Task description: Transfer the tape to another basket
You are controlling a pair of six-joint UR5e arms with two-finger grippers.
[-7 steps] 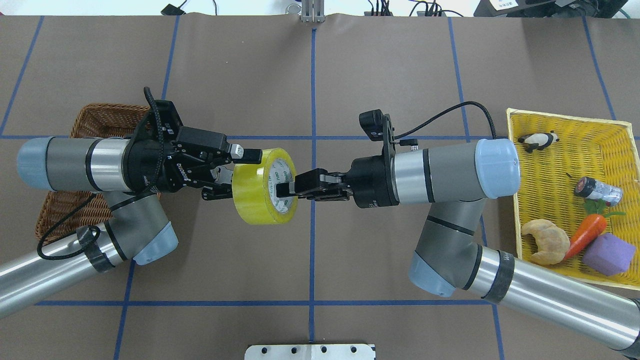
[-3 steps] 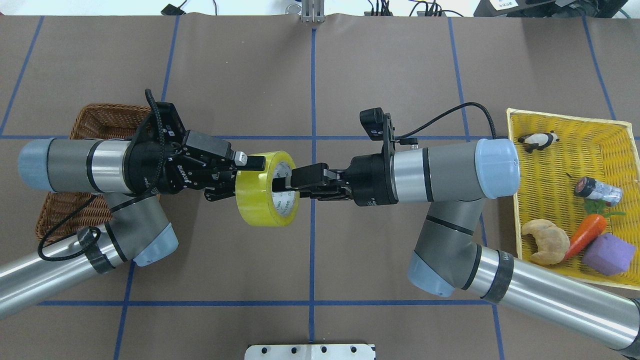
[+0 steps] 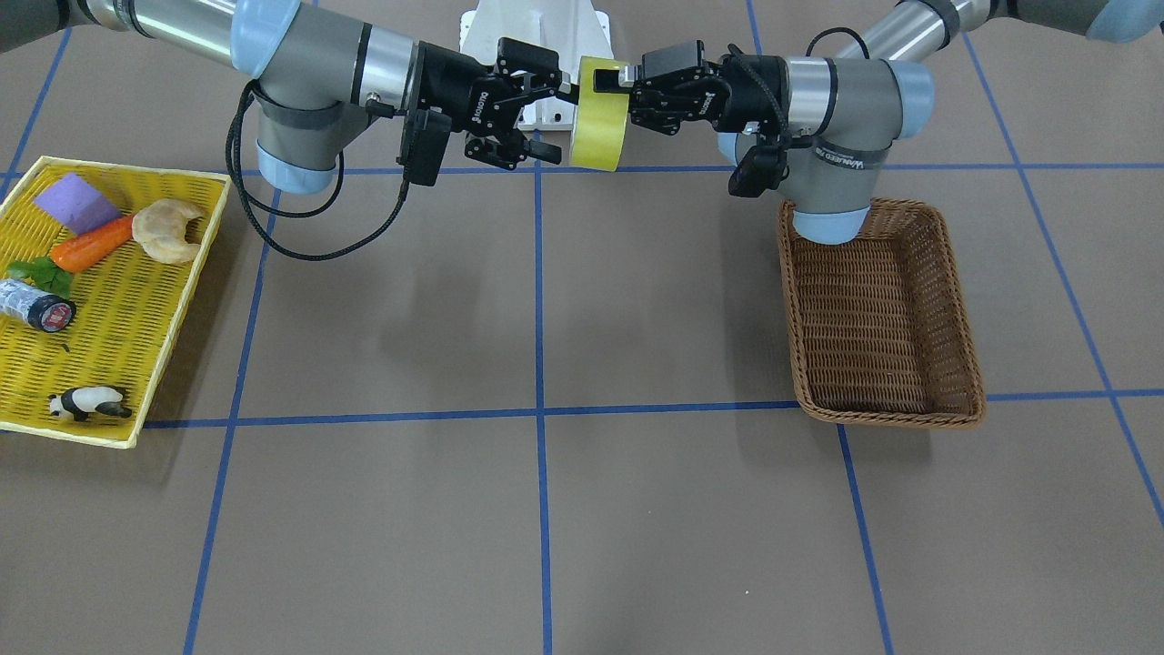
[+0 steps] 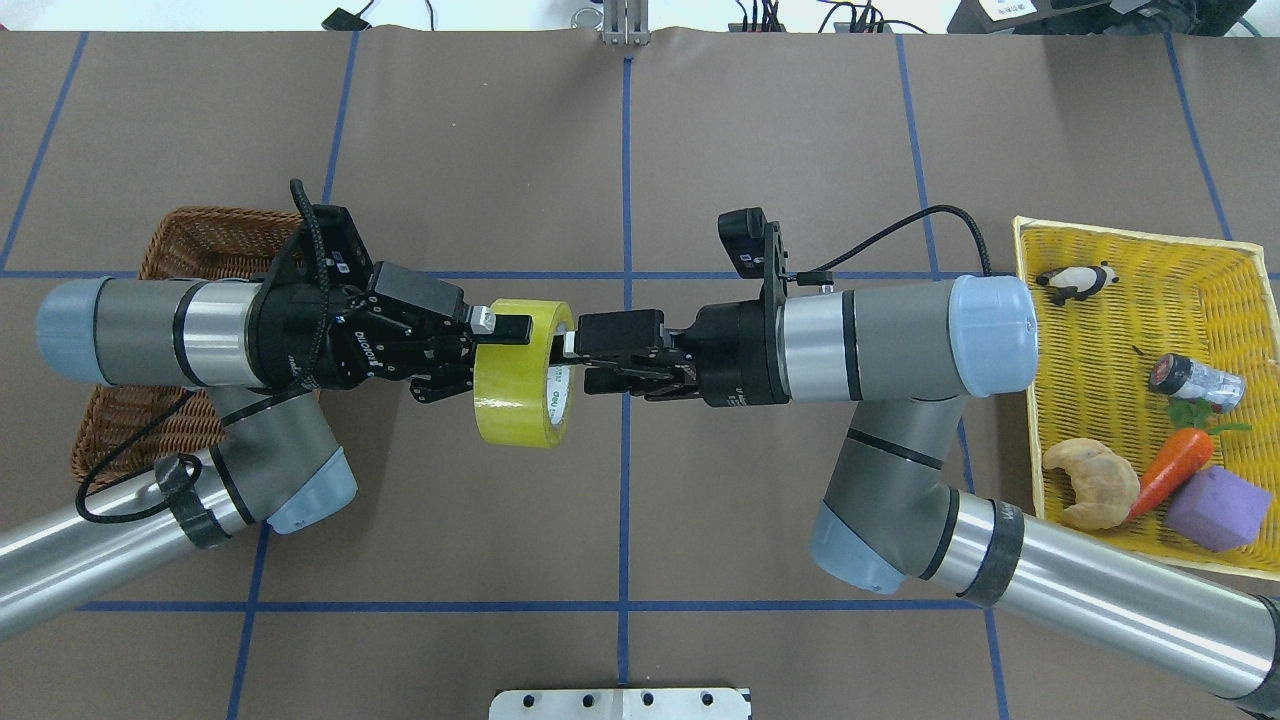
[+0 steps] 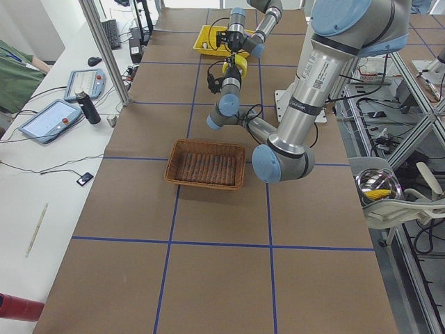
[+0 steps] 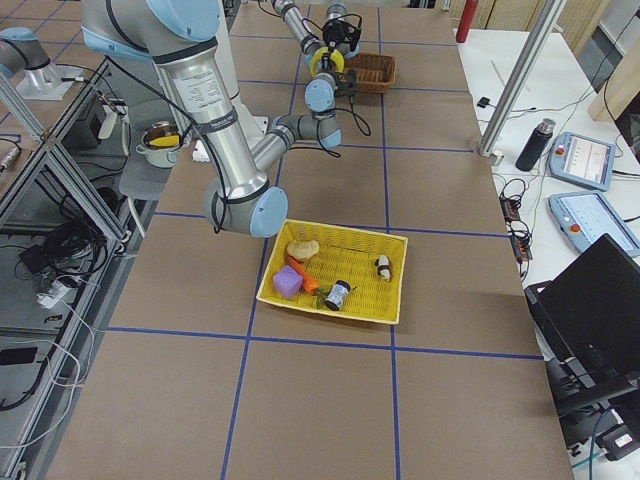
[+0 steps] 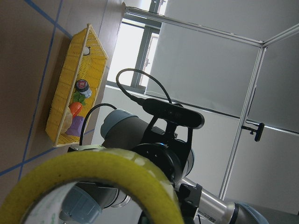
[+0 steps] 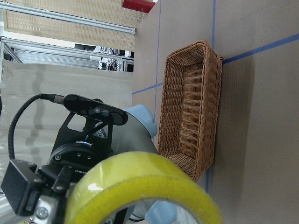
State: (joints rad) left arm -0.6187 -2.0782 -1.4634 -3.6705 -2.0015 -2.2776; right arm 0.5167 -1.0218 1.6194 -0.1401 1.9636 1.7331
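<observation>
The yellow-green tape hangs in the air over the table's middle, between the two grippers. My left gripper is shut on the roll's upper wall, one finger on top of the outside, the other hidden inside the core. My right gripper is open just to the right of the roll, its jaws spread in front of the core face. The front-facing view shows the same: tape, left gripper, right gripper. The wicker basket lies under my left arm; it is empty in the front-facing view.
A yellow mesh tray at the right edge holds a toy panda, a dark cylinder with a red end, a carrot, a croissant and a purple block. A cable loops off each wrist.
My right gripper has opened off the roll's wall and risen a little. My left gripper's jaws have narrowed on the roll, which has turned more edge-on and shifted left.
</observation>
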